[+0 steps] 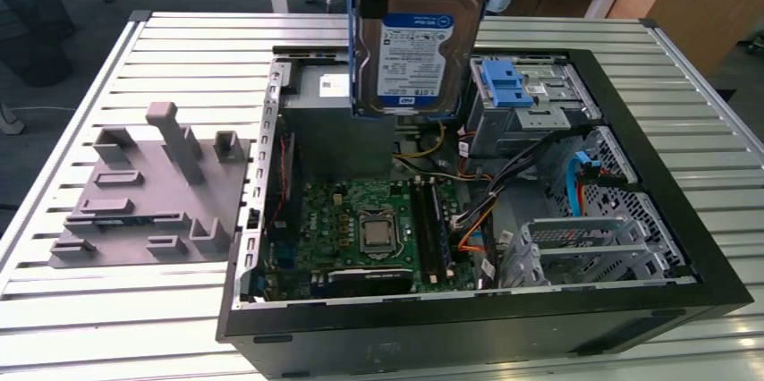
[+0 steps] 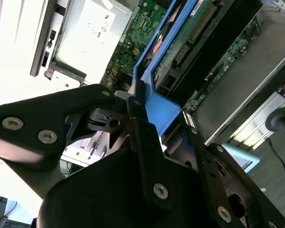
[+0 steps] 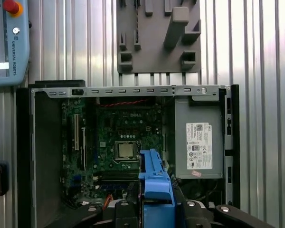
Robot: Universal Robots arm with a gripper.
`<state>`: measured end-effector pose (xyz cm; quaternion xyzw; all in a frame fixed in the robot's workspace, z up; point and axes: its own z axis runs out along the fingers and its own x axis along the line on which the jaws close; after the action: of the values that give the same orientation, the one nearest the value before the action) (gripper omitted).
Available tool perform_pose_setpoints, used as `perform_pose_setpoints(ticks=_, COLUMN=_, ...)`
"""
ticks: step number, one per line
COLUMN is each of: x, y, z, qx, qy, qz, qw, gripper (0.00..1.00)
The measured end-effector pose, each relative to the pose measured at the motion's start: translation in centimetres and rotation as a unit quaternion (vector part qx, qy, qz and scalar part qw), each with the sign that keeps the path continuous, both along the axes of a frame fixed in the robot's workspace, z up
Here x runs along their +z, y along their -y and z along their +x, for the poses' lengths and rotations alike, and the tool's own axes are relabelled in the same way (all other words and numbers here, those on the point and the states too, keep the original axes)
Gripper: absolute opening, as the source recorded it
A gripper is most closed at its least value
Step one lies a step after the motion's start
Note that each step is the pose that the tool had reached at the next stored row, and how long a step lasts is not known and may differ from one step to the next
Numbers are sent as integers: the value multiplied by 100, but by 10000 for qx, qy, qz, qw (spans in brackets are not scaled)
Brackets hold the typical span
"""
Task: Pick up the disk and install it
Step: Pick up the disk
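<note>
One step of two reads as done: you have the disk lifted and in the air, but it is not yet installed.

Finding 1, end effector. Your black two-fingered gripper (image 3: 156,210) is pinched onto the blue plastic carrier of the flat silver hard disk (image 1: 420,41). In the second wrist view the fingers (image 2: 140,123) press against the blue rail end, with no gap to be seen.

Finding 2, the disk. It hangs upright above the open black computer case (image 1: 478,332), over the case's far half. Its blue-and-white label faces the exterior camera and blue rails run down its long edges. It touches no part of the case.

Finding 3, inside the case. Beneath the disk lie the green motherboard (image 1: 346,220) and the big grey metal box with a white sticker (image 3: 199,142). The metal cage with a blue plastic latch (image 1: 516,88) sits in the case's far corner, on the exterior view's right of the disk. I judge it a likely seat, though these views do not confirm that. The disk is not entered into this cage or any other bay.

Finding 4, outside the case. A grey moulded fixture plate (image 1: 131,211) lies beside the case on the exterior view's left. Both it and the case rest on the slatted metal table (image 1: 107,309).

Assessment: pick-up complete, seating outstanding.
</note>
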<state>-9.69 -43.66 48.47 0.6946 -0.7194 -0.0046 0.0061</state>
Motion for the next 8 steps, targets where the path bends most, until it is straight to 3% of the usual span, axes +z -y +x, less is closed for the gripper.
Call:
perform_pose_setpoints(ticks=2, x=-13, y=45, z=28, qx=0, qy=0, qz=0, qw=10000, gripper=37)
perform_pose_setpoints(ticks=8, x=-77, y=256, z=65, qx=0, qy=0, qz=1, qw=10000, gripper=37)
